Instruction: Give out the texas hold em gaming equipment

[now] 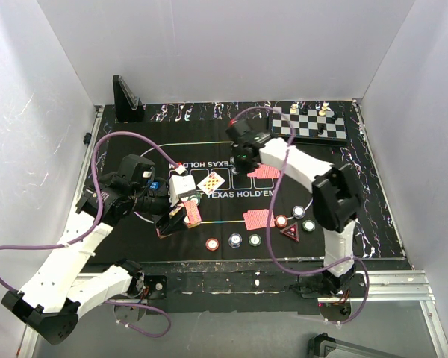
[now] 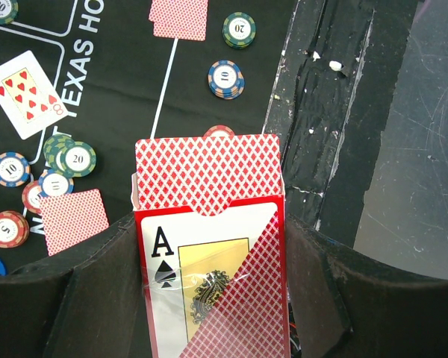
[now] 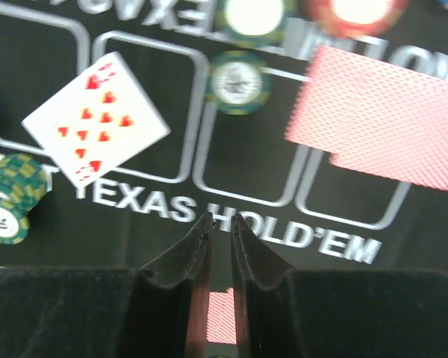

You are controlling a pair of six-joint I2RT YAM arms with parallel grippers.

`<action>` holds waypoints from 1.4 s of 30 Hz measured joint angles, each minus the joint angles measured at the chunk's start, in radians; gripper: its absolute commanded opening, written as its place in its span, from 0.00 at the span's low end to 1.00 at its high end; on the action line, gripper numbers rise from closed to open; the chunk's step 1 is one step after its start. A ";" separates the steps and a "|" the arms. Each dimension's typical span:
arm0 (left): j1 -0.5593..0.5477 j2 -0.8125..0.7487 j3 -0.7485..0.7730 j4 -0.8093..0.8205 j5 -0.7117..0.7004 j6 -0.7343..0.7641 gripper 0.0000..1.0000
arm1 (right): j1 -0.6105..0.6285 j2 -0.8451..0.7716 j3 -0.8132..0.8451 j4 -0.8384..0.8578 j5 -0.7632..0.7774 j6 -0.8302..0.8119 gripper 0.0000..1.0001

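Black mat (image 1: 209,153), red lattice-backed card box (image 2: 209,179), ace-of-spades front, in left gripper (image 2: 209,246).

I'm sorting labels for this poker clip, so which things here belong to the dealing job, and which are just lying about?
Part of the job:
card box, face-up hearts card, face-down cards, chips, red triangular marker, blue button.

Just lying about:
chessboard with its pieces, black stand at the back left, printed mat.

The left arm (image 1: 60,268) and right arm (image 1: 299,168) wear white shells, black joints, purple cables (image 1: 96,168) and black fingers (image 3: 183,257).
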 measured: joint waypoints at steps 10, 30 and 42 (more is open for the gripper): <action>0.000 0.011 0.000 0.006 0.000 -0.001 0.20 | -0.151 -0.145 -0.277 0.098 -0.095 0.143 0.16; 0.000 0.047 0.016 0.009 0.004 -0.003 0.20 | -0.257 -0.035 -0.328 0.245 -0.161 0.292 0.08; 0.000 0.047 0.018 0.002 0.003 0.001 0.20 | -0.341 0.017 -0.256 0.250 -0.152 0.312 0.05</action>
